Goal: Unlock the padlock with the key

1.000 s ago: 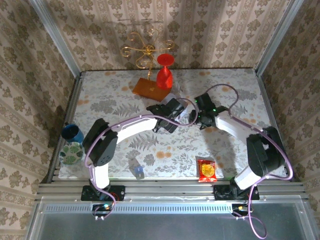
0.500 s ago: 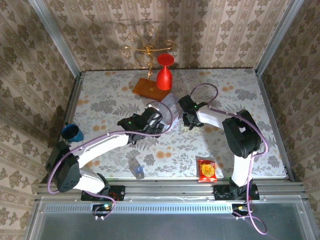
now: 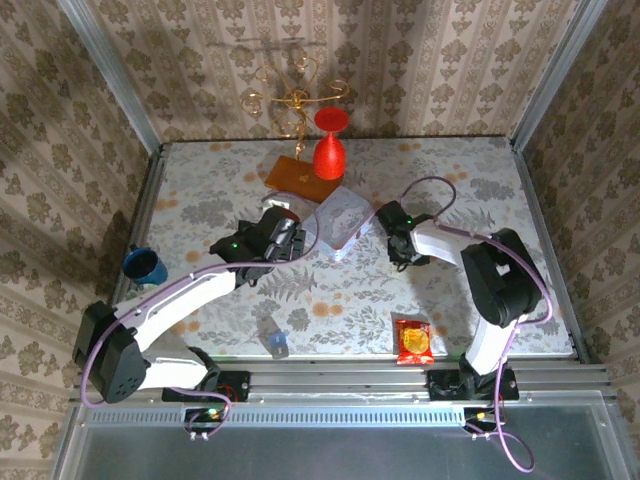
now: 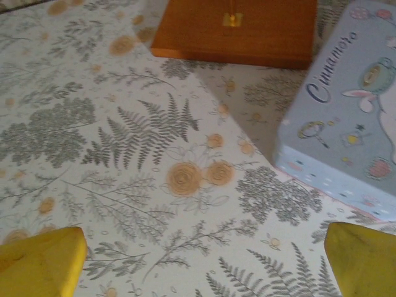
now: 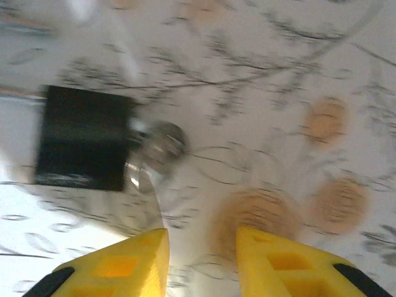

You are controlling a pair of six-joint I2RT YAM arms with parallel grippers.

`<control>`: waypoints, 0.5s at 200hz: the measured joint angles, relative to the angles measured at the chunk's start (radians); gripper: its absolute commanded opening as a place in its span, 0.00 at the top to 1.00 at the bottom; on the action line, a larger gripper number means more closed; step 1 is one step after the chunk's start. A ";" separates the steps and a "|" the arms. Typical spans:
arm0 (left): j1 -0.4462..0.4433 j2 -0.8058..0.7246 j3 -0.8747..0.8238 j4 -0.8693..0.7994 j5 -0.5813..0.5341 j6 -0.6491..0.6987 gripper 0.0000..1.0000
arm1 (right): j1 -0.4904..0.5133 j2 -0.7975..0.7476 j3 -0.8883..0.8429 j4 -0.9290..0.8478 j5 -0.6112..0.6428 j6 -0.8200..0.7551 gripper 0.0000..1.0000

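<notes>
The padlock (image 5: 83,137) is a small black block lying on the patterned tablecloth, upper left in the right wrist view. A blurred silvery metal piece (image 5: 154,150) juts from its right side; I cannot tell if that is the key or the shackle. My right gripper (image 5: 201,244) hovers just short of it, yellow fingers a little apart with nothing between them. From above, the right gripper (image 3: 398,245) points down at the cloth right of the tin box. My left gripper (image 4: 201,266) is wide open over bare cloth, and stands left of the tin in the top view (image 3: 290,235).
A pale blue patterned tin box (image 3: 340,218) lies between the grippers, also seen from the left wrist (image 4: 346,124). Behind it stand an orange wooden base (image 3: 300,175) and a red goblet (image 3: 328,150). A snack packet (image 3: 415,340), a small bottle (image 3: 275,340) and a blue cup (image 3: 145,265) lie nearer.
The left gripper has drawn back to the left, uncovering the tin box. The right gripper has shifted a little to the right and toward the near edge.
</notes>
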 measured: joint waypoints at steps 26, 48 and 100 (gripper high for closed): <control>0.027 -0.049 -0.026 0.010 -0.035 0.007 0.00 | -0.011 -0.080 -0.047 0.001 -0.019 -0.023 0.58; 0.050 -0.093 -0.042 0.019 -0.061 0.018 0.00 | -0.010 -0.158 -0.060 0.001 -0.039 -0.039 0.55; 0.100 -0.238 -0.103 0.048 -0.105 0.053 0.00 | -0.037 -0.480 -0.106 -0.034 -0.070 -0.054 0.50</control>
